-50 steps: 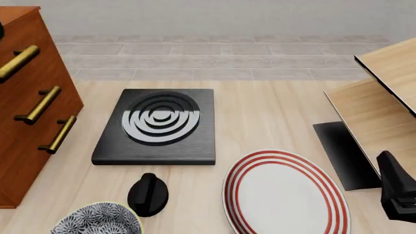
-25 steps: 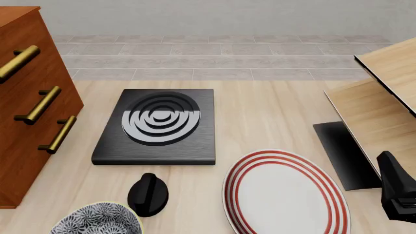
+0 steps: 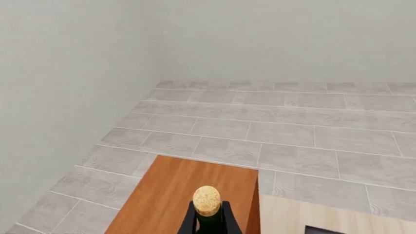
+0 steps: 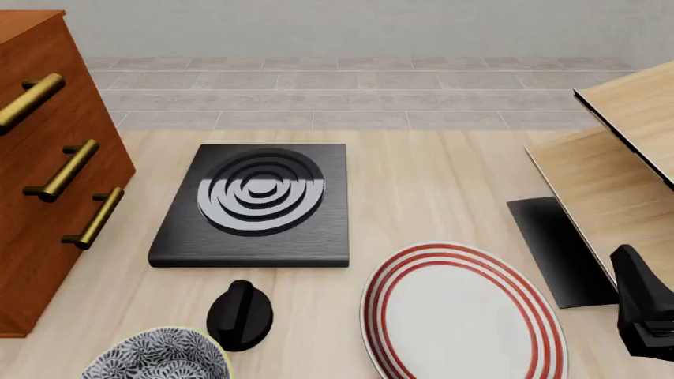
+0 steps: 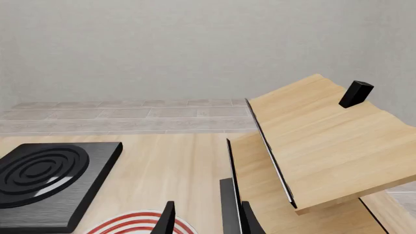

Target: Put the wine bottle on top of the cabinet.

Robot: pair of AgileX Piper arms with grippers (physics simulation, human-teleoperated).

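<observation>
In the left wrist view, the wine bottle [image 3: 207,209] stands straight up over the top of the cabinet [image 3: 185,195], near its edge, cork up. The left fingers [image 3: 187,223] show dark on both sides of its neck, so they seem to be grasping it. In the front view, the cabinet [image 4: 47,170] stands at the bench's left edge; no bottle shows here. In the right wrist view, the right fingers [image 5: 167,219] hang released, far from the cabinet. The left arm is nearer, so it should lower the bottle.

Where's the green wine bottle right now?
Only the left wrist view shows it: the cork-topped dark green wine bottle stands over the reddish-brown wooden cabinet's top. It is outside the front view.
</observation>
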